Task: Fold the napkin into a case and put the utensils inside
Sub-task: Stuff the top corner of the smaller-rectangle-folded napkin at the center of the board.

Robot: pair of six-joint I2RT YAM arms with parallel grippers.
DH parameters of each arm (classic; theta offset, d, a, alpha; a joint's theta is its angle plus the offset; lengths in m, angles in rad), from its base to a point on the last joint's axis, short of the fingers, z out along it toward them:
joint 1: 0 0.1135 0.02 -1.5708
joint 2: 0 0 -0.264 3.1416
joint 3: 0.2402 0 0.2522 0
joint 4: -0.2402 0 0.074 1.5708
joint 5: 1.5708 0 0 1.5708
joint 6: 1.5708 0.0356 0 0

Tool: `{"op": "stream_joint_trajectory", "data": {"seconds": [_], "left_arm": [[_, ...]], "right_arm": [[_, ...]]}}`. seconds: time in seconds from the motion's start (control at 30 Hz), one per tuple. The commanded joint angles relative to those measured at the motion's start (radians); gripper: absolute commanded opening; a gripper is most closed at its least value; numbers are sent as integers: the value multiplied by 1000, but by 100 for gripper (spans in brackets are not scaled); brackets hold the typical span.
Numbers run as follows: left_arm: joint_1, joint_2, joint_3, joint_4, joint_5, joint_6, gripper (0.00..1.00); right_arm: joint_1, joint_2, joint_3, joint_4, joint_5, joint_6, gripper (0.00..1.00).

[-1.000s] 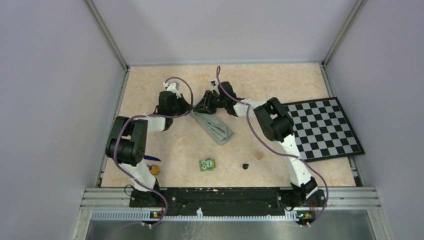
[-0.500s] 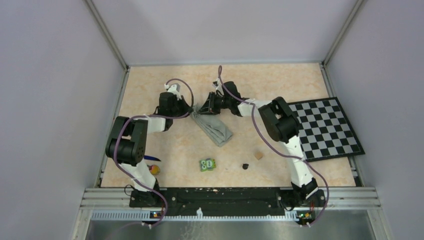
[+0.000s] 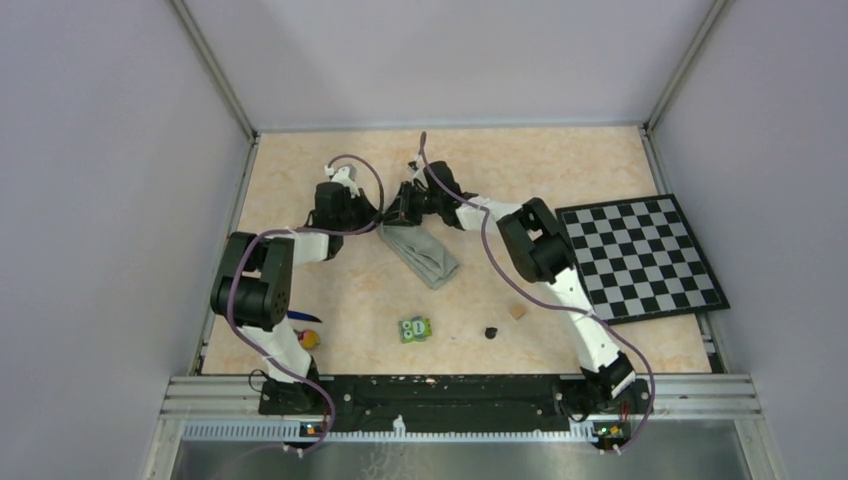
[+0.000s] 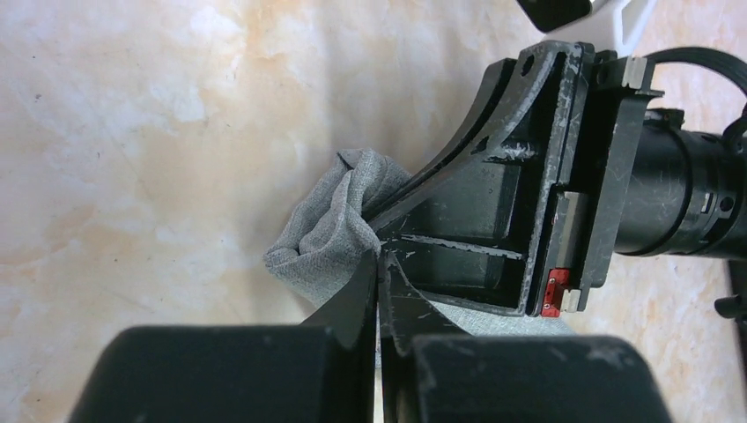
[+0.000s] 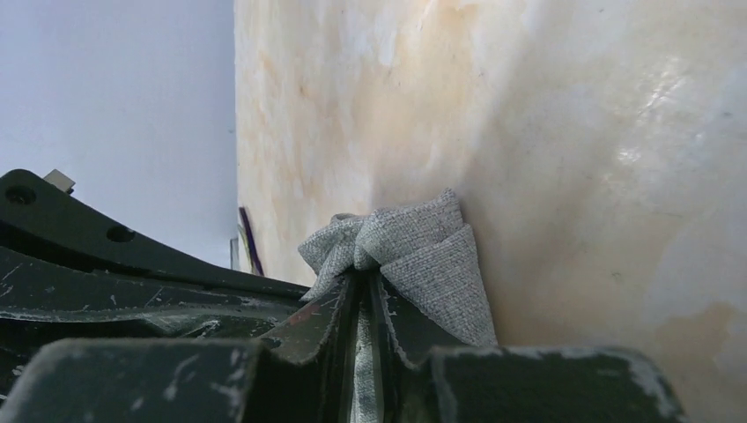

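One grey napkin (image 3: pixel 425 258) lies folded narrow mid-table (image 3: pixel 560 160). Its far end is pinched by two pincers, the left pincer (image 4: pixel 379 264) and the right pincer (image 5: pixel 363 291), both clamped on the cloth. Two utensils, blue utensil (image 3: pixel 302 316) and yellow-headed utensil (image 3: pixel 311 339), rest by the left arm's base. Since a second ago the napkin and the right pincer have shifted slightly left.
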Motion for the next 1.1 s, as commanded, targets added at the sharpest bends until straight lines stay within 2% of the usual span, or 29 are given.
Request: {"op": "stream_joint_trajectory", "data": {"seconds": [0.0, 0.07, 0.23, 0.33, 0.47, 0.57, 0.63, 0.73, 0.83, 0.9, 0.97, 1.07], "left_arm": [[-11, 24, 31, -51, 66, -67, 0], [-10, 5, 19, -64, 59, -65, 3], [6, -56, 16, -97, 72, -88, 25], [15, -120, 8, -135, 57, -107, 40], [37, -217, -18, -204, -36, -125, 50], [52, -233, -28, -228, -56, -126, 50], [61, -212, -30, -232, -40, -135, 46], [68, -168, -38, -200, 4, -154, 40], [67, -104, -12, -187, 68, -169, 33], [67, -67, -3, -178, 95, -179, 31], [64, -48, -2, -170, 103, -180, 31], [59, -37, 0, -168, 105, -170, 28]], "right_arm": [[13, -20, -42, 0, 59, 18, 17], [-5, -64, -91, 39, 26, 22, 23], [-35, -153, -147, 69, -38, 15, 33], [-44, -183, -169, 62, -45, -4, 35], [-51, -199, -196, 66, -53, -16, 36], [-58, -219, -221, 63, -49, -30, 36], [-62, -231, -229, 54, -45, -42, 32], [-61, -238, -233, 42, -53, -63, 21], [-61, -235, -233, 39, -51, -71, 0], [-62, -233, -228, 23, -39, -79, 0], [-61, -234, -207, -28, -19, -108, 5], [-59, -265, -201, -110, 40, -161, 6]]}}
